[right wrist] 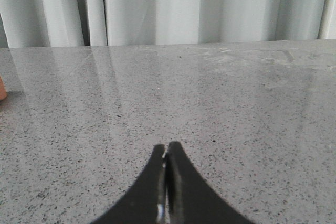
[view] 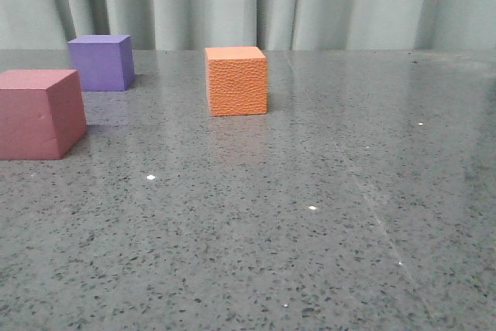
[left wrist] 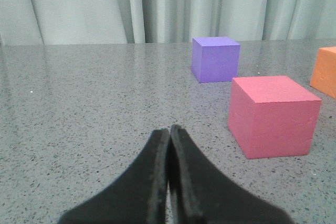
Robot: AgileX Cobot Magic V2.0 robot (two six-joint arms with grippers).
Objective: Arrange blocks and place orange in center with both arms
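Note:
In the front view the pink-red cube [view: 40,113] sits at the left edge, the purple cube [view: 101,62] behind it, and the orange cube [view: 236,81] to their right, apart from both. Neither gripper shows in the front view. In the left wrist view my left gripper [left wrist: 169,129] is shut and empty, low over the table, short of the pink-red cube [left wrist: 273,116]; the purple cube [left wrist: 215,59] is farther off and the orange cube [left wrist: 325,71] is cut by the frame edge. My right gripper [right wrist: 167,146] is shut and empty over bare table; a sliver of orange [right wrist: 2,88] shows at the frame edge.
The grey speckled tabletop [view: 310,215] runs back to pale pleated curtains [view: 310,1]. Nothing else stands on it in any view.

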